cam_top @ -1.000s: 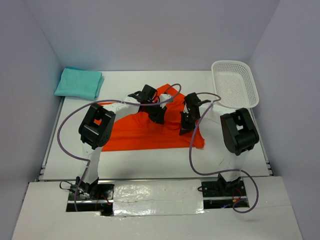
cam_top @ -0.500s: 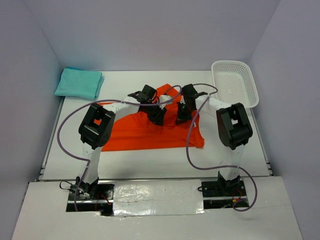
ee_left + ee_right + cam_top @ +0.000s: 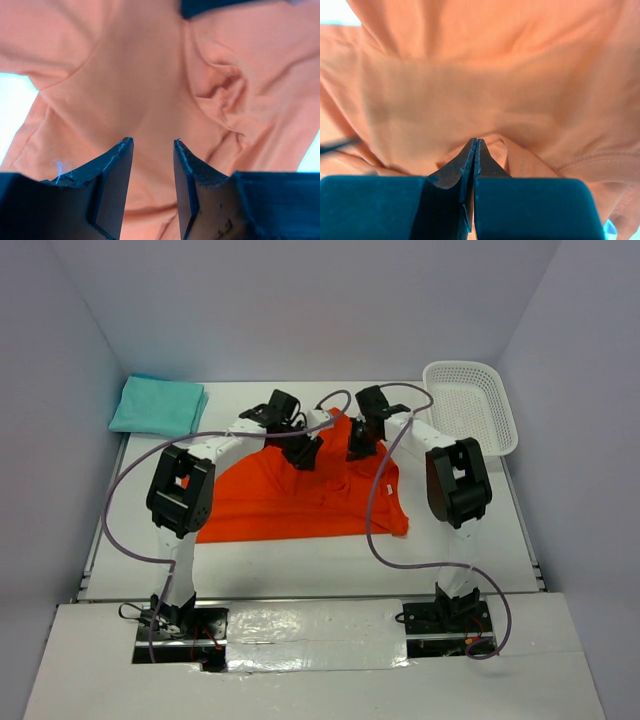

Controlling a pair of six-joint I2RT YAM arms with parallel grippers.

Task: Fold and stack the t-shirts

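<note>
An orange t-shirt (image 3: 290, 502) lies spread and creased on the white table, its far edge bunched up under both grippers. My left gripper (image 3: 305, 452) hovers over that far edge with its jaws open; the left wrist view shows the gripper (image 3: 152, 142) with only orange cloth (image 3: 150, 75) behind the gap. My right gripper (image 3: 357, 445) is beside it to the right. In the right wrist view the gripper (image 3: 475, 141) is shut, pinching a fold of the orange cloth (image 3: 470, 75). A folded teal t-shirt (image 3: 158, 405) lies at the far left corner.
A white mesh basket (image 3: 470, 405) stands at the far right corner. Purple cables loop from both arms over the shirt and the table. Grey walls close in the table on three sides.
Both grippers have moved toward the far edge of the table. The right one drew the shirt's fold with it, and the shirt now lies more spread out.
</note>
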